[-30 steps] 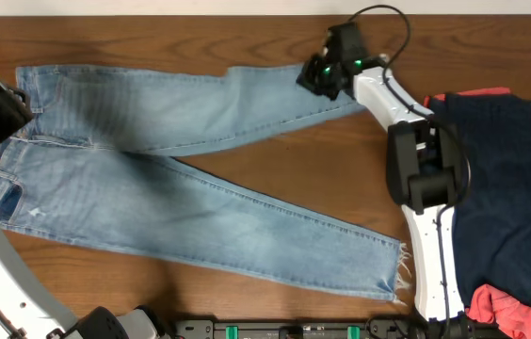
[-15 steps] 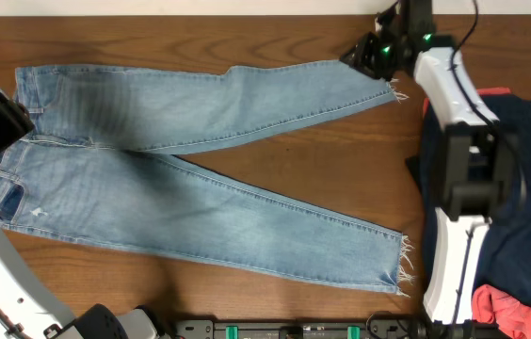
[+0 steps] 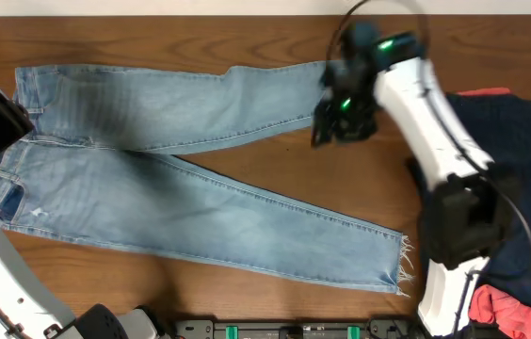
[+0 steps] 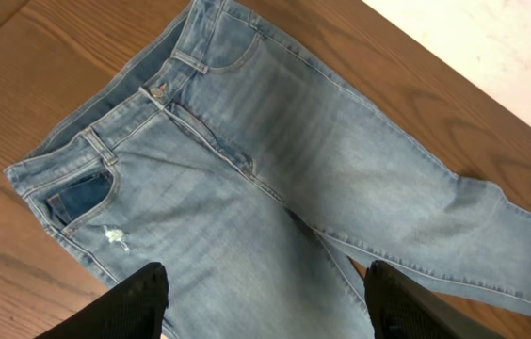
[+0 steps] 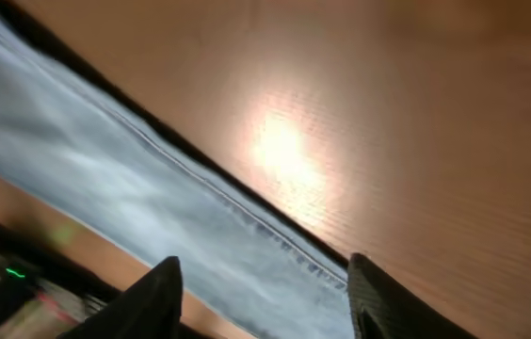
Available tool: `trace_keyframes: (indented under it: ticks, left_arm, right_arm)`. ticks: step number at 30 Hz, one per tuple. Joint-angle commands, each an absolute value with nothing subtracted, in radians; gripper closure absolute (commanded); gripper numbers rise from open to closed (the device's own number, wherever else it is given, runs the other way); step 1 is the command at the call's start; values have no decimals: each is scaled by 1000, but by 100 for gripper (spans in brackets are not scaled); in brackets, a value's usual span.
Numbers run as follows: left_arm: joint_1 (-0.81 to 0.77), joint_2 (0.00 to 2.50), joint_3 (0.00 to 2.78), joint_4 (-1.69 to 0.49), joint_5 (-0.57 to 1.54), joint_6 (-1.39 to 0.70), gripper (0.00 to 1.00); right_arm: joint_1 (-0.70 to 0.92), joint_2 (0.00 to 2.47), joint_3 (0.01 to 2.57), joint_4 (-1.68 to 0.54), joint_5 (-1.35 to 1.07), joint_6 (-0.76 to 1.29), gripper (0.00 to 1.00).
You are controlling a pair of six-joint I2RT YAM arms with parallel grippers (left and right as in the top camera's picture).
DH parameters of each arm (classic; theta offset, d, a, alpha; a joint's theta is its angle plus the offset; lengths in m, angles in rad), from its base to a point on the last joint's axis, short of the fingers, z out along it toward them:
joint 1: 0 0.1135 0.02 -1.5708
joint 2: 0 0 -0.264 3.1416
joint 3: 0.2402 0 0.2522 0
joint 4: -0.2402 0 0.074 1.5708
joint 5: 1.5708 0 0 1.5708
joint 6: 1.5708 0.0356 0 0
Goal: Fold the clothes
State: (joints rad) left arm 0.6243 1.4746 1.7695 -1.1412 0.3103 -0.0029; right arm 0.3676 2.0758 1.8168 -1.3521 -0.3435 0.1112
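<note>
We see the pair of faded light-blue denim jeans [image 3: 152, 193] spread flat on the brown wooden table [image 3: 341, 188], waistband at the left end and the two legs fanning out to the right. The upper leg runs along the far side of the table; its end is hidden under the right gripper [image 5: 261, 273] and the white right arm [image 3: 426, 104], which reaches in from the right side. The lower leg slants towards the near edge and ends in a frayed hem [image 3: 403, 268]. In the right wrist view, which is blurred, the two dark fingers [image 5: 157, 297] stand apart and a strip of the denim leg's seamed edge lies on the wood beneath them, with nothing pinched, so we read this hand as spread wide with nothing in it. The left gripper [image 4: 267, 282] hangs over the waistband end of the jeans at the table's left side; its fingers [image 4: 138, 301] are also spread apart and hold nothing, and below them we see the button, the fly and a front pocket lying flat. At the right side of the table a dark navy garment [image 3: 520, 179] lies close beside the jeans, with coral-red cloth [image 3: 501, 306] showing at its near edge.
</note>
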Motion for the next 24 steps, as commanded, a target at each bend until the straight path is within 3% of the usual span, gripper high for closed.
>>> trace_keyframes:
  ticks: [1,6,9,11,15,17,18,20,24]
  left_arm:
    - [622,1457,1780,-1140,306,-5,32]
    - [622,1457,1780,-1143,315,-5,32]
    - [622,1457,1780,-1140,340,-4,32]
    - [622,1457,1780,-1140,340,-4,32]
    - [622,1457,1780,-1141,340,-4,32]
    - [622,1457,1780,-1141,340,-4,32]
    - [622,1457,1780,-1141,340,-4,32]
    - [622,1457,1780,-1140,340,-4,32]
    - [622,1457,1780,-1140,340,-4,32]
  right_arm:
    - [464,2084,1698,-1312,-327,17,40]
    - [562,2084,1551,-1172,-265,17,28]
    - [601,2084,1475,-1083,-265,17,11]
    - [622,2084,1425,-1028,-264,17,12]
    - [641,2084,1329,-923,-202,53,38]
    - [638,2084,1297,-888,-149,91,57]
    - [632,2084,1283,-871,-111,108,75]
    - [613,2084,1272,-842,-13,153,95]
    - [524,2084,1289,-727,40,178,99]
